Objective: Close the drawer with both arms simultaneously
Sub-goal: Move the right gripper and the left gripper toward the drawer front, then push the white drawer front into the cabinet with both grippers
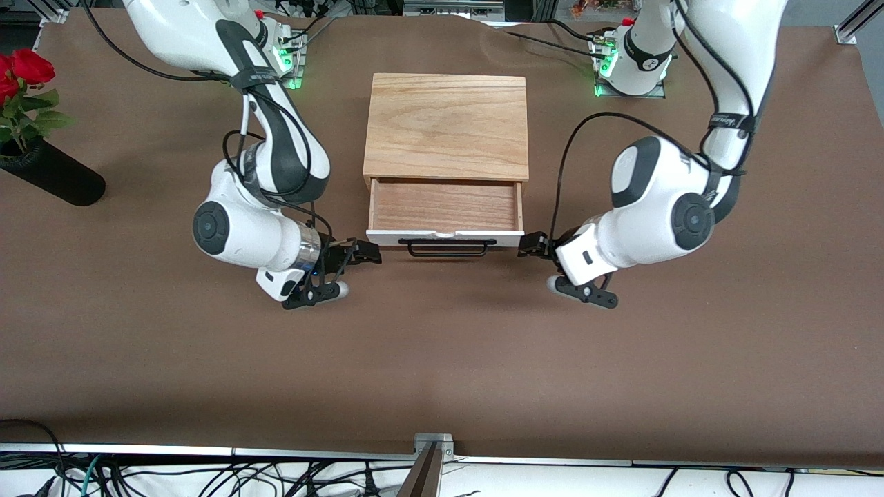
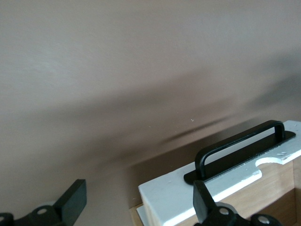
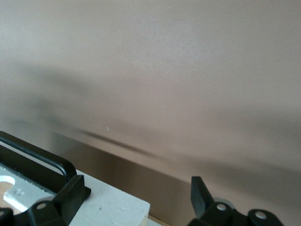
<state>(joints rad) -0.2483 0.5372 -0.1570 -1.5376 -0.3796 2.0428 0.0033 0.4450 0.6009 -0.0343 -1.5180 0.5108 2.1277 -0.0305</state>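
The drawer stands pulled out of the light-wood box, and its tray is empty. Its white front panel carries a long black wire handle. My left gripper is open, above the panel's corner toward the left arm's end. In the left wrist view its fingers straddle the white corner, with the handle close by. My right gripper is open at the panel's corner toward the right arm's end. In the right wrist view it straddles that corner.
A black vase with red roses lies tilted near the table edge at the right arm's end. Brown table spreads between the drawer and the front edge, where a metal bracket sits.
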